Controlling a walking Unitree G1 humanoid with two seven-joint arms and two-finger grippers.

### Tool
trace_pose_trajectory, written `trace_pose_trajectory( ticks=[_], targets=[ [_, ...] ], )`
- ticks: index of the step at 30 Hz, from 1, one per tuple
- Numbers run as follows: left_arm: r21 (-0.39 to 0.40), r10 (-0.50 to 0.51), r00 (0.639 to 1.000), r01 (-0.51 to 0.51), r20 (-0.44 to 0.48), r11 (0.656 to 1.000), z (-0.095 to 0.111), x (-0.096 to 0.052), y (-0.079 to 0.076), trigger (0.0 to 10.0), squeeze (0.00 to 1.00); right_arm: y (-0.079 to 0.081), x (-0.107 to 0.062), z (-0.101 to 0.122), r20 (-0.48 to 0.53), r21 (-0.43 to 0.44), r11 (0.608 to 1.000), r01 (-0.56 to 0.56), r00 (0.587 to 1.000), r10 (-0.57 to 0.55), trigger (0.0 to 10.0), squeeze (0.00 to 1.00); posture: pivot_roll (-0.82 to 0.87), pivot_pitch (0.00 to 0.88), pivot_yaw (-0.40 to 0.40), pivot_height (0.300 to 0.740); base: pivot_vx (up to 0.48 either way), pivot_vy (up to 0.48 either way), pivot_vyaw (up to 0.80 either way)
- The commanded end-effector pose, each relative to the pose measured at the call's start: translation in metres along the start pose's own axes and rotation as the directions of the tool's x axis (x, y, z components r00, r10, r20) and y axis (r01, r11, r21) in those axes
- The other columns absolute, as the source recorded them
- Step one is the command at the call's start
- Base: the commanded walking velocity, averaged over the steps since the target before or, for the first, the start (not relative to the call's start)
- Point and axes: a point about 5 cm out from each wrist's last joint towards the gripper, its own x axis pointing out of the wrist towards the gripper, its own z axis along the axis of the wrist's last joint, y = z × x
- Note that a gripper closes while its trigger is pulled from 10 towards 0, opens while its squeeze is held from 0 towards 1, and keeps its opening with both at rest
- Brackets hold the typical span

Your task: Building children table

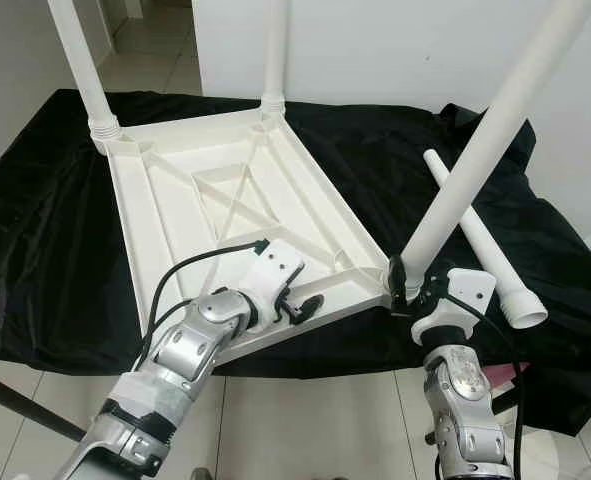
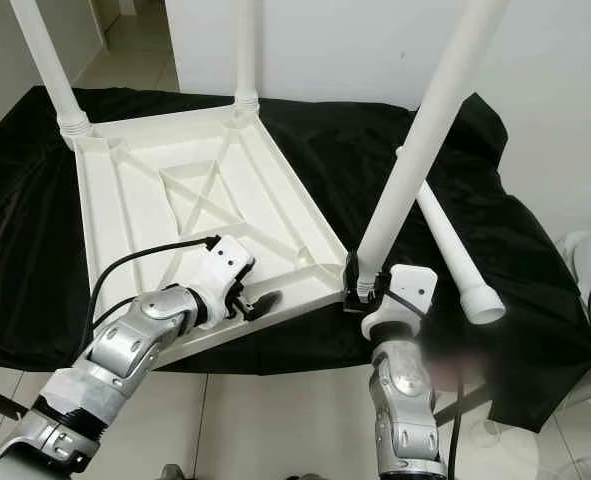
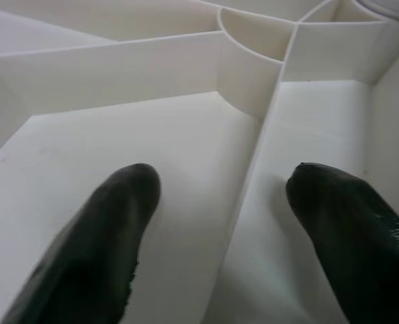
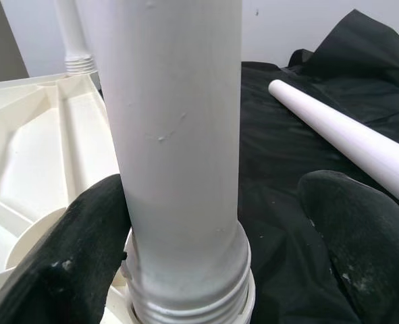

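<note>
Tabletop: white plastic, lying upside down on a black cloth, ribbed underside facing up, one corner towards the robot
Far legs: two white legs stand upright in the far corners, the left one and the right one
Near leg: white tube, seated in the corner socket nearest the right arm, leaning up and away to the right
Spare leg: lies flat on the cloth to the right of the tabletop, apart from it, its wider threaded end towards the robot
Left gripper: down on the near edge of the tabletop; the wrist view shows its two black fingers spread apart, one on each side of a thin rib, holding nothing
Right gripper: at the base of the near leg, just above the socket; one finger touches the tube, the other stands clear of it, so the fingers are parted around the leg and not clamped
Floor: pale tiles below the cloth's near edge
</note>
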Motion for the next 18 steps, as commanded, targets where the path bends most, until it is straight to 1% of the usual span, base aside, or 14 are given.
trace_pose_trajectory(
  ticks=[1,3,5,6,7,9,10,12,13,15,16,17,18],
  targets=[
    [-0.028,0.255,0.965,-0.258,-0.067,0.966,-0.012,-0.006,0.026,0.0,0.0,-0.005,-0.001,0.0,0.007,0.004,1.0,0.023,1.0,-0.023,10.0,0.0,-0.05,0.082,-0.026,0.74,0.0,0.0,0.0],
    [-0.047,0.314,0.946,-0.319,-0.079,0.947,-0.013,-0.009,0.035,0.0,0.0,-0.004,-0.001,0.0,0.008,0.006,1.0,0.024,1.0,-0.024,10.0,0.0,-0.05,0.082,-0.025,0.74,0.0,0.0,0.0],
    [-0.047,0.314,0.946,-0.319,-0.079,0.947,-0.013,-0.009,0.035,0.0,0.0,-0.004,-0.001,0.0,0.008,0.006,1.0,0.024,1.0,-0.024,10.0,0.0,-0.05,0.082,-0.025,0.74,0.0,0.0,0.0],
    [-0.05,0.358,0.929,-0.364,-0.096,0.93,-0.014,-0.011,0.043,0.0,0.0,-0.004,0.0,0.0,0.009,0.007,1.0,0.026,1.0,-0.026,10.0,0.0,-0.04,0.08,-0.024,0.74,0.0,0.0,0.0],
    [-0.05,0.358,0.929,-0.364,-0.096,0.93,-0.014,-0.011,0.043,0.0,0.0,-0.004,0.0,0.0,0.009,0.007,1.0,0.026,1.0,-0.026,10.0,0.0,-0.04,0.08,-0.024,0.74,0.0,0.0,0.0],
    [-0.052,0.399,0.911,-0.406,-0.103,0.913,-0.014,-0.012,0.05,0.0,0.0,-0.004,0.002,0.0,0.011,0.007,1.0,0.028,1.0,-0.028,10.0,0.0,-0.04,0.079,-0.024,0.74,0.0,0.0,0.0],
    [-0.052,0.399,0.911,-0.406,-0.103,0.913,-0.014,-0.012,0.05,0.0,0.0,-0.004,0.002,0.0,0.011,0.007,1.0,0.028,1.0,-0.028,10.0,0.0,-0.04,0.079,-0.024,0.74,0.0,0.0,0.0],
    [-0.057,0.435,0.895,-0.442,-0.103,0.895,-0.013,-0.014,0.056,0.0,0.0,-0.004,0.003,0.001,0.015,0.008,1.0,0.029,0.999,-0.029,10.0,0.0,-0.04,0.078,-0.024,0.74,0.0,0.0,0.0],
    [-0.057,0.435,0.895,-0.442,-0.103,0.895,-0.013,-0.014,0.056,0.0,0.0,-0.004,0.003,0.001,0.015,0.008,1.0,0.029,0.999,-0.029,10.0,0.0,-0.04,0.078,-0.024,0.74,0.0,0.0,0.0],
    [-0.071,0.469,0.878,-0.476,-0.097,0.876,-0.012,-0.015,0.062,0.0,0.0,-0.003,0.004,0.001,0.017,0.007,1.0,0.03,0.999,-0.03,10.0,0.0,-0.04,0.076,-0.024,0.74,0.0,0.0,0.0],
    [-0.071,0.469,0.878,-0.476,-0.097,0.876,-0.012,-0.015,0.062,0.0,0.0,-0.003,0.004,0.001,0.017,0.007,1.0,0.03,0.999,-0.03,10.0,0.0,-0.04,0.076,-0.024,0.74,0.0,0.0,0.0],
    [-0.08,0.503,0.859,-0.51,-0.092,0.856,-0.01,-0.016,0.067,0.0,0.0,-0.003,0.005,0.001,0.017,0.008,0.999,0.033,0.999,-0.033,10.0,0.0,-0.04,0.077,-0.023,0.74,0.0,0.0,0.0],
    [-0.089,0.523,0.848,-0.529,-0.086,0.844,-0.008,-0.016,0.069,0.0,0.0,-0.003,0.005,0.001,0.018,0.009,0.999,0.035,0.999,-0.035,10.0,0.0,-0.04,0.077,-0.023,0.74,0.0,0.0,0.0]
  ],
)
